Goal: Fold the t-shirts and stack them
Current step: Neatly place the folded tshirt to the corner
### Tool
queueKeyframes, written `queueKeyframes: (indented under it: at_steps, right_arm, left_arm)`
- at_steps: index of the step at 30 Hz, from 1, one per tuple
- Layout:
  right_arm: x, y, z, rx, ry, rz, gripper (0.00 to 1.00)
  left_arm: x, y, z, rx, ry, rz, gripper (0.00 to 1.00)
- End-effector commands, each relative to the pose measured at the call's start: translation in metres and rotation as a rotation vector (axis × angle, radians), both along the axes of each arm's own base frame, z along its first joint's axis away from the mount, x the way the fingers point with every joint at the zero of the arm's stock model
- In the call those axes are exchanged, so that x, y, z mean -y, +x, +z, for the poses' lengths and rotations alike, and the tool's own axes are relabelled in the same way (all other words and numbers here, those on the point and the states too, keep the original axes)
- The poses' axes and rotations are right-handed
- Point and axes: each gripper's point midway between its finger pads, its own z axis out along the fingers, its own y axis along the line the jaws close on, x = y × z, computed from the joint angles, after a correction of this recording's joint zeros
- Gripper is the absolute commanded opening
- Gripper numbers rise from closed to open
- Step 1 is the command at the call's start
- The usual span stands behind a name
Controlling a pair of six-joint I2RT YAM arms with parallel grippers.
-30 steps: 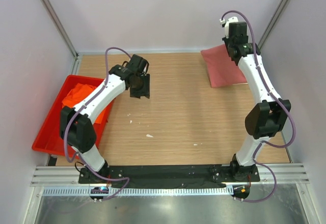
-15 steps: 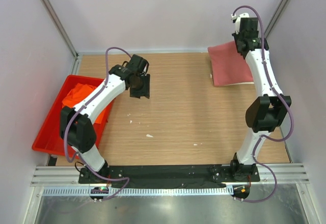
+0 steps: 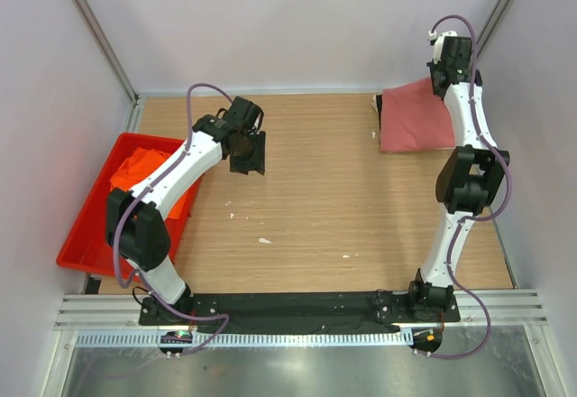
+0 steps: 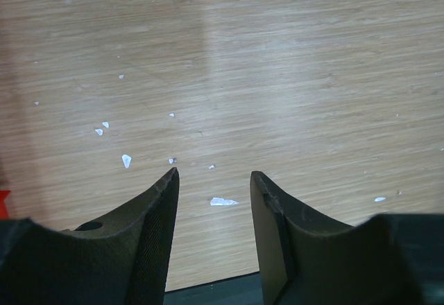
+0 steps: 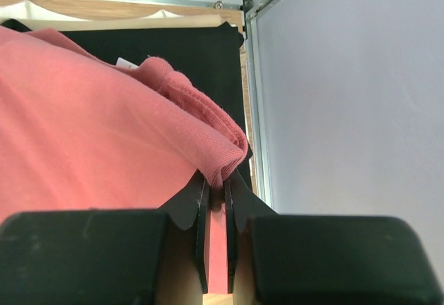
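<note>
Right gripper pinches the rose-red t-shirt hem, upper right; lower it squarely onto the black t-shirt; left gripper hangs spread, empty.

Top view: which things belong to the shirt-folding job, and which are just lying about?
Job: rose-red t-shirt, pinched by the right gripper; black t-shirt under it; orange t-shirt.
Lying about: red tray holding the orange one; white scraps on the table.

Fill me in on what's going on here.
The right gripper is pinched on a folded rose shirt at the far right corner, with a black shirt under it. The left gripper hangs open above bare table, holding nothing. An orange shirt lies in the red tray on the left.
</note>
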Motion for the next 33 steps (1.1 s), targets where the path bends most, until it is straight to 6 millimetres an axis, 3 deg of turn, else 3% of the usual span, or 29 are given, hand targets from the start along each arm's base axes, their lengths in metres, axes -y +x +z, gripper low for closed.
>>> queueKeyframes:
  at_steps: [1, 6, 16, 21, 23, 26, 27, 33]
  right_arm:
    - [0.014, 0.023, 0.037, 0.144, -0.037, 0.007, 0.01]
    - [0.028, 0.029, 0.028, 0.140, -0.062, 0.000, 0.01]
    - [0.046, 0.043, 0.027, 0.206, -0.085, -0.030, 0.01]
    - [0.054, 0.049, 0.011, 0.201, -0.095, -0.071, 0.11]
    - [0.062, 0.051, 0.007, 0.201, -0.111, -0.109, 0.17]
    - [0.075, 0.046, 0.013, 0.209, -0.148, -0.185, 0.45]
    - [0.076, 0.044, 0.024, 0.234, -0.151, -0.196, 0.58]
    - [0.060, 0.015, 0.064, 0.348, 0.036, -0.299, 0.77]
  left_arm:
    - [0.001, 0.005, 0.007, 0.029, -0.006, -0.015, 0.47]
    - [0.003, 0.007, 0.005, 0.024, -0.008, -0.017, 0.47]
    - [0.005, 0.007, 0.002, 0.012, -0.015, -0.017, 0.47]
    - [0.005, 0.008, 0.001, 0.009, -0.013, -0.018, 0.47]
    - [0.006, 0.007, 0.001, 0.006, -0.013, -0.019, 0.47]
    - [0.005, 0.007, 0.002, 0.007, -0.014, -0.016, 0.47]
    - [0.005, 0.007, 0.003, 0.009, -0.018, -0.014, 0.47]
    - [0.022, 0.004, 0.031, 0.063, -0.141, -0.049, 0.48]
